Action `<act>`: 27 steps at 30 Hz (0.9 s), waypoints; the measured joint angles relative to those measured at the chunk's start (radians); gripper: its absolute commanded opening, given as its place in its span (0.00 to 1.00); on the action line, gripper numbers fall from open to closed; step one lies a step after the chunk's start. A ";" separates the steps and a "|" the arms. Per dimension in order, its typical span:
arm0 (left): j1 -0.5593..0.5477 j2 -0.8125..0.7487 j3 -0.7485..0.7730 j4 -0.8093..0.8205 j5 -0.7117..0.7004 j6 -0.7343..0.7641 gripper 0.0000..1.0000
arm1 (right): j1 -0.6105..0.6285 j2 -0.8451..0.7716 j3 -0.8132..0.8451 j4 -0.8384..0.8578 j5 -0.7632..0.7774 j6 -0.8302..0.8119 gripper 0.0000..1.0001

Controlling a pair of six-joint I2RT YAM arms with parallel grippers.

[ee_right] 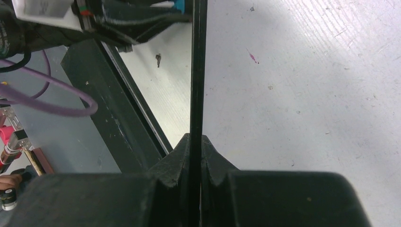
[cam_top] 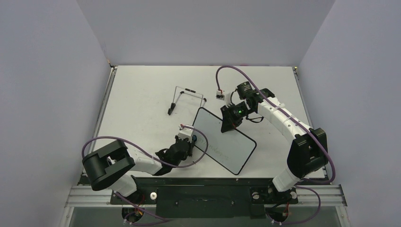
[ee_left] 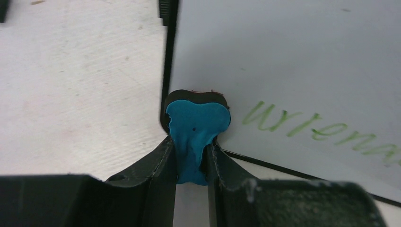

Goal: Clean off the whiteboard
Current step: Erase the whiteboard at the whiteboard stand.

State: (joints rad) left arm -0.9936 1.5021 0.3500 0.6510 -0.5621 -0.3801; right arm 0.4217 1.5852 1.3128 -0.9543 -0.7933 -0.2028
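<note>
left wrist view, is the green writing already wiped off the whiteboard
No, green handwriting shows on the whiteboard just right of the blue eraser pinched in the left gripper.

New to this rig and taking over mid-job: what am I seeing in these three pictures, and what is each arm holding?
Two robot arms, left and right, are bolted at the near edge of a table. The wide picture looks down from above and behind them; the other two come from a camera on each wrist. On the table are a whiteboard and, beyond it, a thin wire stand. The left gripper pinches a blue eraser at the board's edge, beside green handwriting. The right gripper is clamped on the board's black frame, seen edge-on.
</note>
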 measured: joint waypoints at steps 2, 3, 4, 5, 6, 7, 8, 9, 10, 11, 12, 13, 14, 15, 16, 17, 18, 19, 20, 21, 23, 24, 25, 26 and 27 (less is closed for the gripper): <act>-0.023 -0.003 0.000 0.002 0.043 0.017 0.00 | 0.001 0.000 0.000 0.000 0.000 0.000 0.00; -0.031 -0.004 0.002 0.002 0.064 0.025 0.00 | 0.001 0.000 0.000 0.000 0.000 0.000 0.00; -0.037 -0.004 0.007 -0.005 0.081 0.030 0.00 | 0.001 0.000 0.000 0.000 0.000 0.000 0.00; -0.040 -0.004 0.014 -0.013 0.092 0.034 0.00 | 0.001 0.000 0.000 0.000 0.000 0.000 0.00; -0.042 -0.004 0.024 -0.031 0.100 0.035 0.00 | 0.001 0.000 0.000 0.000 0.000 0.000 0.00; -0.042 -0.004 0.032 -0.047 0.101 0.034 0.00 | 0.001 0.000 0.000 0.000 0.001 0.000 0.00; -0.042 -0.005 0.039 -0.063 0.100 0.030 0.00 | 0.000 0.000 0.000 0.000 0.001 0.000 0.00; -0.040 -0.007 0.045 -0.079 0.099 0.024 0.00 | 0.000 0.000 0.000 0.000 0.001 0.000 0.00; -0.036 -0.011 0.049 -0.092 0.099 0.016 0.00 | -0.001 0.000 0.000 0.000 0.001 0.000 0.00; -0.028 -0.018 0.051 -0.106 0.103 0.004 0.00 | -0.001 0.000 0.000 0.000 0.000 0.000 0.00; -0.018 -0.027 0.052 -0.121 0.109 -0.009 0.00 | -0.001 0.000 0.000 0.001 0.000 0.002 0.00; -0.008 -0.034 0.052 -0.134 0.114 -0.019 0.00 | -0.001 0.000 0.000 0.004 -0.001 0.002 0.00; 0.013 -0.044 0.052 -0.154 0.124 -0.036 0.00 | -0.001 0.000 -0.001 0.004 -0.003 0.003 0.00; 0.030 -0.052 0.052 -0.166 0.128 -0.045 0.00 | -0.001 0.000 -0.001 0.005 -0.004 0.003 0.00; 0.052 -0.060 0.052 -0.181 0.136 -0.057 0.00 | -0.001 0.000 -0.002 0.005 -0.005 0.003 0.00; 0.073 -0.066 0.052 -0.194 0.142 -0.066 0.00 | -0.001 0.000 -0.002 0.005 -0.007 0.003 0.00; 0.092 -0.071 0.052 -0.206 0.146 -0.074 0.00 | -0.001 0.000 -0.002 0.006 -0.008 0.003 0.00; 0.104 -0.074 0.052 -0.214 0.150 -0.082 0.00 | -0.001 0.000 -0.002 0.007 -0.008 0.005 0.00; 0.117 -0.077 0.052 -0.220 0.155 -0.087 0.00 | -0.001 0.000 -0.002 0.008 -0.008 0.005 0.00; 0.125 -0.079 0.052 -0.223 0.161 -0.092 0.00 | -0.001 0.000 -0.003 0.010 -0.009 0.006 0.00; 0.132 -0.080 0.052 -0.225 0.173 -0.098 0.00 | -0.002 0.000 -0.005 0.012 -0.011 0.008 0.00; 0.133 -0.080 0.052 -0.225 0.179 -0.099 0.00 | -0.002 0.000 -0.005 0.013 -0.011 0.010 0.00; 0.134 -0.080 0.052 -0.225 0.184 -0.098 0.00 | -0.002 0.000 -0.006 0.013 -0.011 0.010 0.00; 0.134 -0.080 0.052 -0.225 0.192 -0.098 0.00 | -0.002 0.000 -0.006 0.014 -0.011 0.011 0.00; 0.135 -0.080 0.052 -0.225 0.198 -0.097 0.00 | -0.002 0.000 -0.006 0.013 -0.011 0.012 0.00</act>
State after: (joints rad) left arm -0.8581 1.4220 0.4019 0.4259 -0.3641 -0.4767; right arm 0.4202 1.5848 1.3064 -0.9409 -0.8043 -0.1909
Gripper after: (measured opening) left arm 0.208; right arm 0.031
